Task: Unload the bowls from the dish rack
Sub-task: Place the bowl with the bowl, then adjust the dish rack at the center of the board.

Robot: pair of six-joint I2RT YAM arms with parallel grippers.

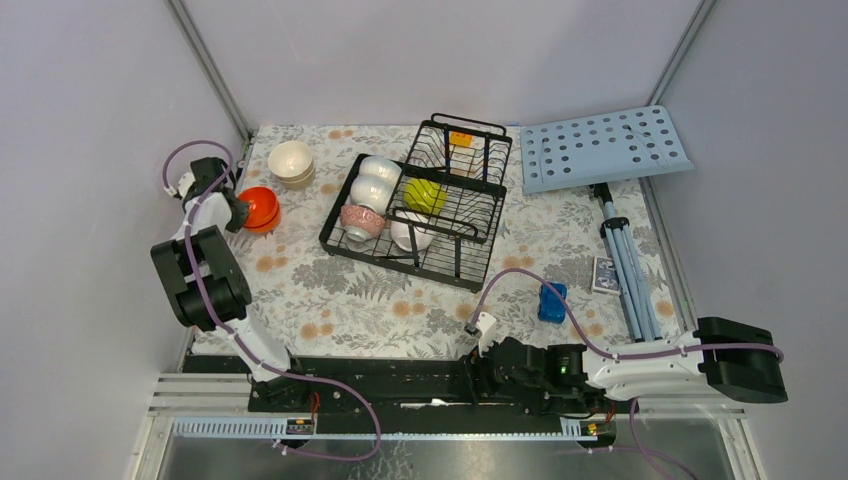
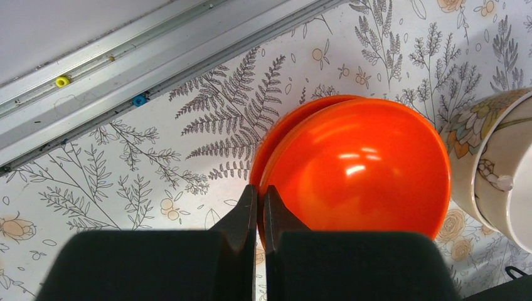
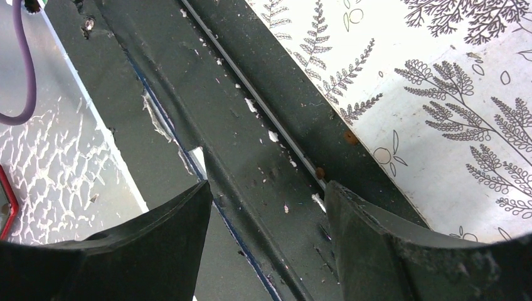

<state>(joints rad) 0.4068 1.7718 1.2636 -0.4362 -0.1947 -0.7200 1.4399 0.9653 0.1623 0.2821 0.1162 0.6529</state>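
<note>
My left gripper [image 1: 238, 212] [image 2: 260, 194] is shut on the near rim of a glossy orange bowl [image 1: 261, 206] [image 2: 364, 166]. That bowl sits nested in a second orange bowl [image 2: 276, 141] on the table at far left. A stack of cream bowls [image 1: 291, 162] [image 2: 502, 175] stands beside them. The black dish rack [image 1: 470, 262] holds two white bowls [image 1: 376, 180], a pink-speckled bowl [image 1: 362, 220], a yellow-green bowl [image 1: 425, 195] and another white bowl [image 1: 412, 237]. My right gripper [image 1: 482, 352] [image 3: 266, 188] is open and empty over the black base rail.
A light-blue perforated board [image 1: 605, 148] on a tripod [image 1: 625, 262] stands at the right. A blue sponge [image 1: 551, 301] and a small card box [image 1: 604, 275] lie near it. A small orange item [image 1: 460, 139] sits in the rack's raised basket. An aluminium frame rail [image 2: 157, 53] borders the table's left edge.
</note>
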